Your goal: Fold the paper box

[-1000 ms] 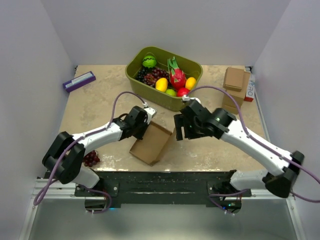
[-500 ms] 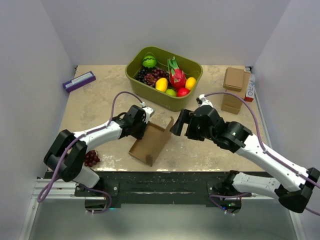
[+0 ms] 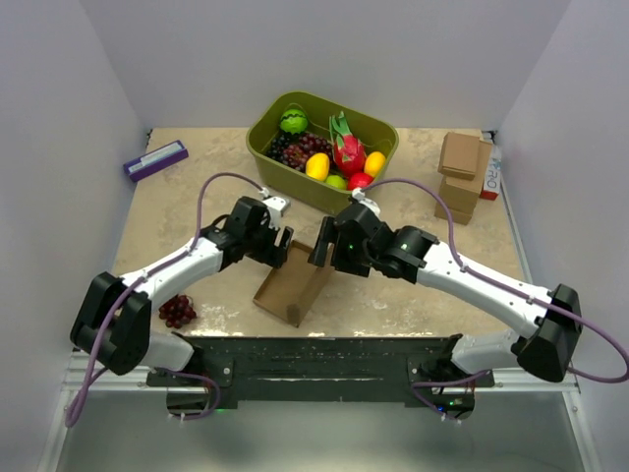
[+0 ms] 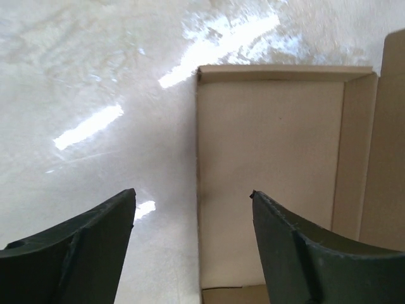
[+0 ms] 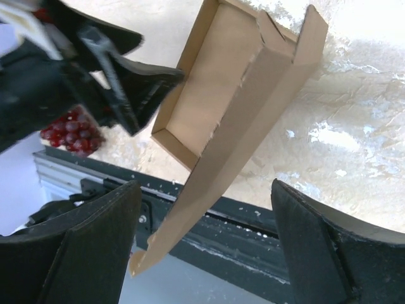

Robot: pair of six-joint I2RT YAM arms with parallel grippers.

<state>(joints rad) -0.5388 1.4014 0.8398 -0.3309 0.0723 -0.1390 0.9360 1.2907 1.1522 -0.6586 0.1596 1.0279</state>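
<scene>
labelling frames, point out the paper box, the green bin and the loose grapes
paper box (image 3: 288, 285): top view, inner floor
green bin (image 3: 300, 184): top view, front wall
loose grapes (image 3: 178, 311): top view, middle of bunch

Top view's evenly lit and sharp, just soft shadows on the table (image 3: 177, 197). Left wrist cam catches harsh white glare streaks off that glossy surface, and the left fingers (image 4: 82, 253) are dark and fuzzy up close. Right wrist cam's bright, a bit washed out, right fingers (image 5: 76, 253) blurry too.
</scene>
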